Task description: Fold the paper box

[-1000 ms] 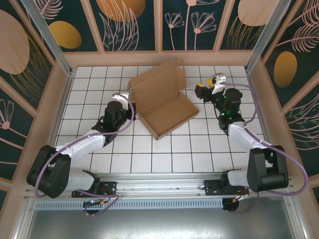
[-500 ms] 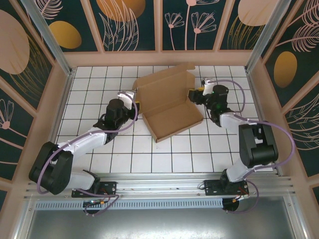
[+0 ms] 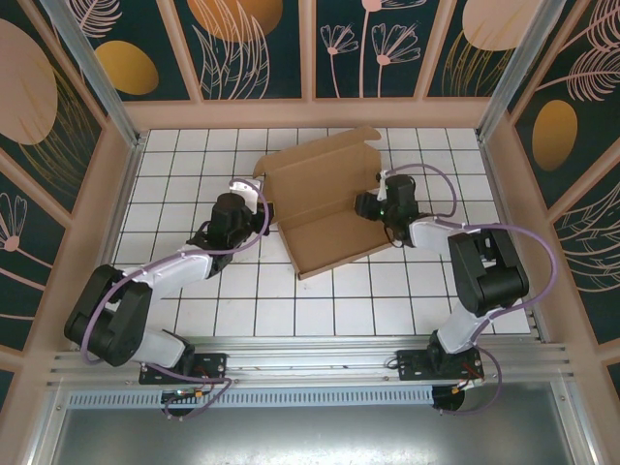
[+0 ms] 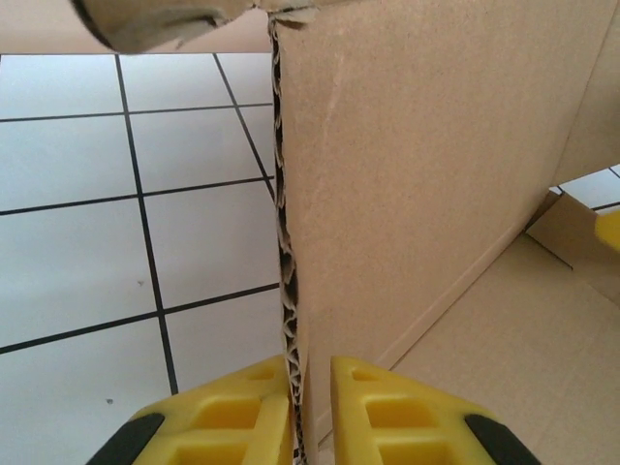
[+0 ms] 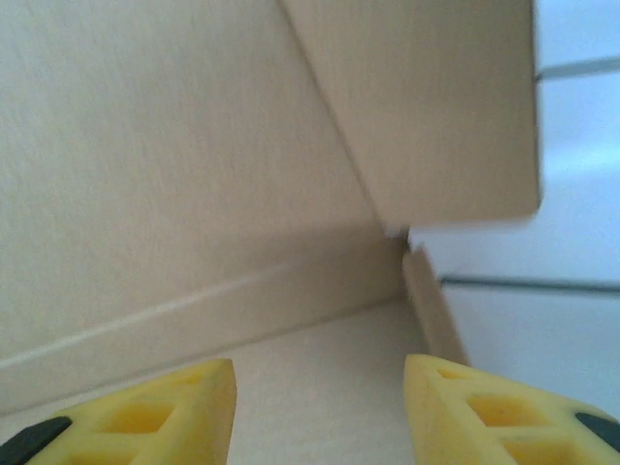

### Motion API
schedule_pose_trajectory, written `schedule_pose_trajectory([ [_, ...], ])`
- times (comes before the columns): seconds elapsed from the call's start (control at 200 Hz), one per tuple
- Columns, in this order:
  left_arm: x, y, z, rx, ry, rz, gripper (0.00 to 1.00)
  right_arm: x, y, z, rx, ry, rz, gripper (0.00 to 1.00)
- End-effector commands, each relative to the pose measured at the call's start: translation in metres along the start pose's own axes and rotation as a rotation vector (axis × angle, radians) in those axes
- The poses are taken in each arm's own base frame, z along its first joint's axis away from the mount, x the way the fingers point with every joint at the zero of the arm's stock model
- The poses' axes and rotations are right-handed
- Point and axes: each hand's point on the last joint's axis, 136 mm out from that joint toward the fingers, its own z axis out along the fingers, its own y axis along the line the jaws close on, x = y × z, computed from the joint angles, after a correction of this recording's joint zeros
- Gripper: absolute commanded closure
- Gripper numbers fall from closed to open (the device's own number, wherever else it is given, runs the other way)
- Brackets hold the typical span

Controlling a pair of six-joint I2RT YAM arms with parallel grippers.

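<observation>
Top external: see the paper box [image 3: 325, 228] flat on the white surface [image 3: 174, 165], stretched long-ways from left claw [image 3: 261, 207] to right claw [image 3: 365, 203]. Left claw loosening around the edge of its raised lid. Right claw half open, holding nothing, corner flap just ahead.

White tiled table [image 3: 194, 291] ruled with thin black grid lines, 1 brown corrugated paper box [image 3: 334, 232] lying on the tiles toward the far middle, its shallow tray flat on the surface, set askew to the grid, lid panel raised behind it
</observation>
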Motion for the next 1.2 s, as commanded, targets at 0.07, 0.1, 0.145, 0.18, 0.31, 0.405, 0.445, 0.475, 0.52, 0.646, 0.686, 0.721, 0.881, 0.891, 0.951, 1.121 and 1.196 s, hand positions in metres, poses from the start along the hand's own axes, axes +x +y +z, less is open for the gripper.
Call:
schedule_pose_trajectory([
  [0.07, -0.020, -0.007, 0.006, 0.041, -0.067, -0.052, 0.82, 0.047, 0.045, -0.013, -0.153, 0.099, 0.142, 0.50],
  [0.1, -0.021, -0.005, 0.006, 0.029, -0.071, -0.054, 0.82, 0.055, 0.053, -0.014, -0.178, 0.114, 0.140, 0.50],
  [0.145, -0.022, -0.001, 0.006, 0.006, -0.077, -0.056, 0.81, 0.066, 0.067, -0.015, -0.223, 0.141, 0.136, 0.49],
  [0.18, -0.023, 0.002, 0.005, -0.016, -0.083, -0.058, 0.81, 0.073, 0.077, -0.016, -0.259, 0.160, 0.132, 0.49],
  [0.31, -0.027, 0.016, 0.002, -0.100, -0.087, -0.048, 0.83, 0.083, 0.092, -0.023, -0.300, 0.186, 0.124, 0.48],
  [0.405, -0.026, 0.027, -0.002, -0.164, -0.085, -0.039, 0.85, 0.064, 0.083, -0.035, -0.275, 0.124, 0.098, 0.47],
  [0.445, -0.025, 0.032, -0.003, -0.183, -0.085, -0.036, 0.85, 0.049, 0.085, -0.044, -0.297, 0.087, 0.077, 0.46],
  [0.475, -0.025, 0.034, -0.004, -0.192, -0.085, -0.034, 0.86, 0.037, 0.090, -0.053, -0.328, 0.055, 0.043, 0.46],
  [0.52, -0.024, 0.036, -0.004, -0.195, -0.084, -0.030, 0.86, 0.019, 0.102, -0.069, -0.376, -0.009, -0.035, 0.44],
  [0.646, -0.024, 0.036, -0.004, -0.191, -0.086, -0.020, 0.87, -0.039, 0.117, -0.113, -0.389, -0.261, -0.245, 0.44],
  [0.686, -0.024, 0.036, -0.003, -0.190, -0.086, -0.019, 0.87, -0.057, 0.115, -0.124, -0.364, -0.348, -0.305, 0.44],
  [0.721, -0.025, 0.036, -0.003, -0.191, -0.089, -0.020, 0.87, -0.073, 0.112, -0.135, -0.356, -0.417, -0.337, 0.45],
  [0.881, -0.029, 0.033, -0.006, -0.174, -0.101, -0.013, 0.87, -0.123, 0.075, -0.157, -0.321, -0.598, -0.432, 0.48],
  [0.891, -0.029, 0.033, -0.006, -0.173, -0.102, -0.012, 0.87, -0.125, 0.073, -0.157, -0.314, -0.606, -0.443, 0.48],
  [0.951, -0.031, 0.033, -0.008, -0.175, -0.109, -0.010, 0.86, -0.134, 0.061, -0.152, -0.302, -0.623, -0.496, 0.46],
  [1.121, -0.032, 0.032, -0.011, -0.172, -0.118, -0.003, 0.86, -0.151, 0.039, -0.148, -0.431, -0.654, -0.539, 0.44],
  [1.196, -0.032, 0.031, -0.010, -0.163, -0.119, 0.001, 0.87, -0.150, 0.038, -0.148, -0.549, -0.650, -0.542, 0.42],
])
